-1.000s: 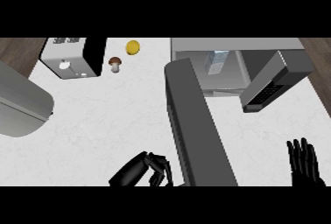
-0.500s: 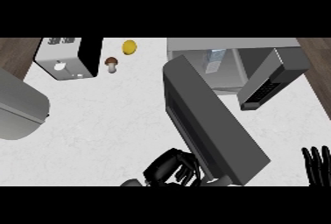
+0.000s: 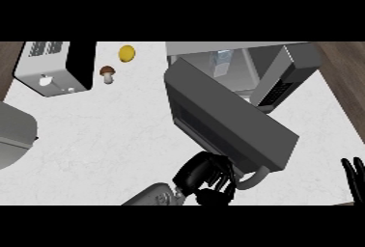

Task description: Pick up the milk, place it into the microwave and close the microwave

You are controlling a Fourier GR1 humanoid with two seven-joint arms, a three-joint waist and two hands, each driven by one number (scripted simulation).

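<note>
Milk [image 3: 223, 61] stands inside the microwave [image 3: 285, 72]. Left hand [image 3: 203, 176], fingers curled, presses the half-swung microwave door [image 3: 228, 118] near its handle [image 3: 253, 179]. Right hand [image 3: 353, 174] rests open, right of the door

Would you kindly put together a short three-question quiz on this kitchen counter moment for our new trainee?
1. True or false: the microwave door is fully shut.
2. Which hand is at the door handle? A) left hand B) right hand
3. Fill in: the milk stands inside the ____.

Key:
1. False: the door is partly open.
2. A: the right hand rests at the view's lower right edge.
3. microwave
</note>
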